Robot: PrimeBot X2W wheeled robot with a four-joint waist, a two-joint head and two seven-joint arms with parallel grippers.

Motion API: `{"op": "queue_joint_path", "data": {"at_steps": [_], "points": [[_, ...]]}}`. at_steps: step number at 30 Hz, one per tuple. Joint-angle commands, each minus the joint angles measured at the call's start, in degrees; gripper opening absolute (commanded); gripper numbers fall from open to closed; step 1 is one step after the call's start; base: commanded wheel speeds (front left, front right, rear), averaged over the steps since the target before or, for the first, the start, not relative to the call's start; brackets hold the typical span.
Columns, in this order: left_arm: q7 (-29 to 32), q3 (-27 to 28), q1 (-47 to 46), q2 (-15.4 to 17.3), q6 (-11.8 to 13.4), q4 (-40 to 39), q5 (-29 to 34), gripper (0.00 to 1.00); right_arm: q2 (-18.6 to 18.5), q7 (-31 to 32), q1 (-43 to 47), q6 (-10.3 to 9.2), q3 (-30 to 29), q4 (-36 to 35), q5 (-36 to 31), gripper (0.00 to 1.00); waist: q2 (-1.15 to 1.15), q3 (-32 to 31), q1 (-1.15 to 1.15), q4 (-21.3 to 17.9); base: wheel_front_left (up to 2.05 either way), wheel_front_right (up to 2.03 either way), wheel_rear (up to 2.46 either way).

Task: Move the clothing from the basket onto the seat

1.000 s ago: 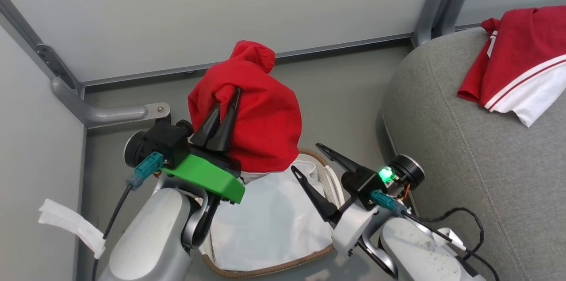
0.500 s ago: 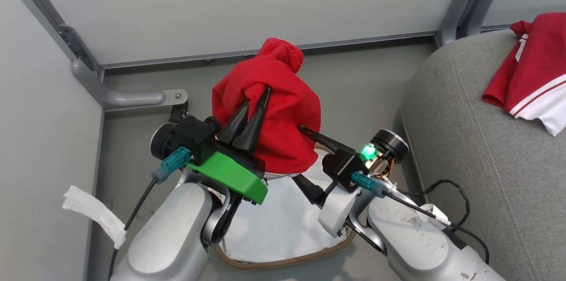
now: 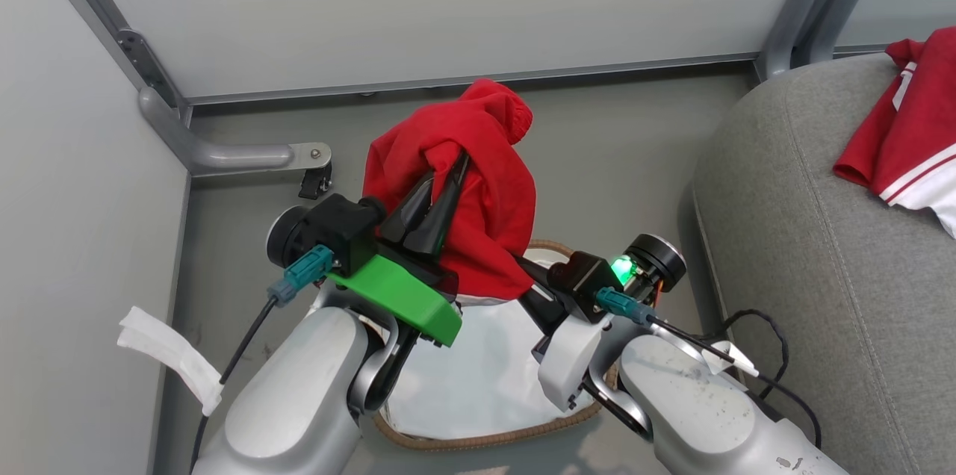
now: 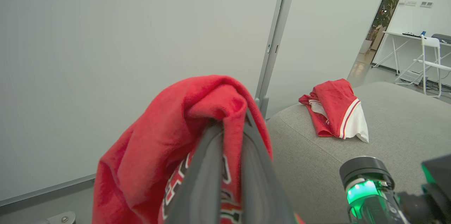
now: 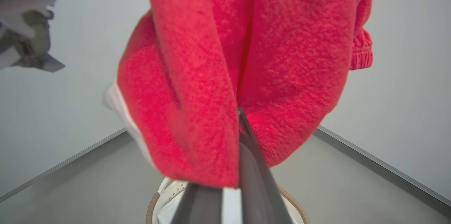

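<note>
A red garment (image 3: 489, 199) with white lettering (image 4: 176, 181) hangs above the basket (image 3: 478, 439), bunched over my left gripper (image 3: 457, 165), which is shut on a fold of it. In the left wrist view, my left gripper (image 4: 230, 125) has cloth wedged between its fingers. My right gripper (image 3: 525, 271) reaches in from the right, tips buried in the garment's lower edge. In the right wrist view, my right gripper (image 5: 236, 118) has its fingers close together with red cloth pinched between them. A second red and white garment (image 3: 907, 139) lies on the grey seat (image 3: 806, 236).
A white sheet (image 3: 478, 363) lines the basket on the grey floor. Grey partition walls close the corner, with a metal foot and caster (image 3: 299, 161) on the left and a post (image 3: 810, 4) by the seat. A white strip (image 3: 168, 363) hangs off my left arm.
The head camera has shifted, so the scene slid right. My right gripper, open a second ago beside the basket, moved in to the hanging garment and closed on its lower edge.
</note>
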Motion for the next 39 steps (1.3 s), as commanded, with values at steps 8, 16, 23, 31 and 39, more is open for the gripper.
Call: {"op": "queue_joint_path", "data": {"at_steps": [8,16,23,31,39], "points": [[-0.2,0.4,-0.6,0.2,-0.2,-0.1,0.5,0.0,-0.2,-0.1,-0.7,-0.08,-0.7,-0.2,1.2,0.0,0.0,0.2,0.0,-0.5,0.0,0.0,0.0],[-0.1,1.5,0.5,0.4,-0.2,1.5,1.1,1.0,-0.3,-0.1,1.0,-0.08,-2.1,-1.7,0.8,0.0,0.0,0.1,0.0,-1.8,0.0,0.0,0.0],[-0.1,3.3,2.2,1.5,-0.2,3.1,2.5,1.0,-0.2,-0.1,2.5,-0.08,-3.4,-4.3,1.4,0.0,0.0,-0.3,0.0,-6.6,0.0,0.0,0.0],[-0.1,5.5,3.7,2.8,-0.2,3.6,3.0,1.0,-0.2,-0.1,4.7,-0.08,-4.9,-7.3,2.5,0.0,0.0,0.3,0.0,-15.8,0.0,0.0,0.0],[-0.1,7.0,5.9,3.7,-0.2,3.4,4.2,1.0,-0.2,-0.1,7.9,-0.08,-7.0,-10.4,2.4,0.0,0.0,0.2,0.0,-26.0,0.0,0.0,0.0]]}}
